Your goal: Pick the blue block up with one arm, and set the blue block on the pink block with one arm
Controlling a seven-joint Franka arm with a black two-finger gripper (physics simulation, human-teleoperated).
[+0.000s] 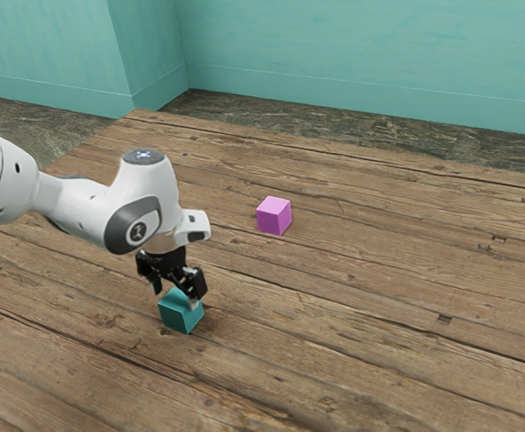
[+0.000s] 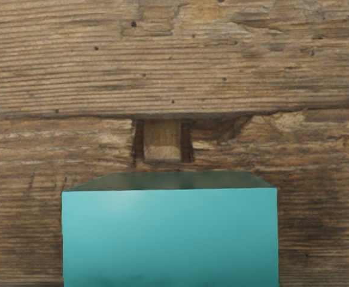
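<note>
We hold our gripper low over the wooden table, right down at the top of the blue block. The block sits on the planks near the table's front, on the exterior view's left side, with our arm reaching in above it. Whether our claw is clamped on the block or loose around it, we cannot tell. In the wrist view the blue block lies just under our hand. The pink block stands by itself on the table, well apart from the blue one, farther back and toward the exterior view's right.
</note>
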